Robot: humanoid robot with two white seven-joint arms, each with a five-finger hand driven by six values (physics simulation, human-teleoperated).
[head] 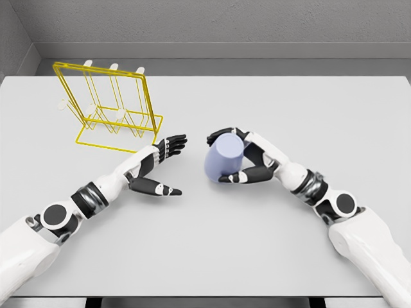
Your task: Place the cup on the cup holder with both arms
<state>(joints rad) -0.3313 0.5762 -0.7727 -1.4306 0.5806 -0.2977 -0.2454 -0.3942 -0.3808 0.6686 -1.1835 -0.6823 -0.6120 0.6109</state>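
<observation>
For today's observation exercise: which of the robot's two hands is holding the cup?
The right hand: its fingers wrap the lilac cup. The left hand is open and holds nothing.

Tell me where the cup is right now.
In the head view the cup sits right of centre over the table, gripped in the right hand. The open left hand is just to its left, with the yellow holder farther back left.

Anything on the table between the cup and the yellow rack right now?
Only the left hand, open, sits between the cup, gripped by the right hand, and the yellow rack. Otherwise that stretch of table is bare in the head view.
</observation>
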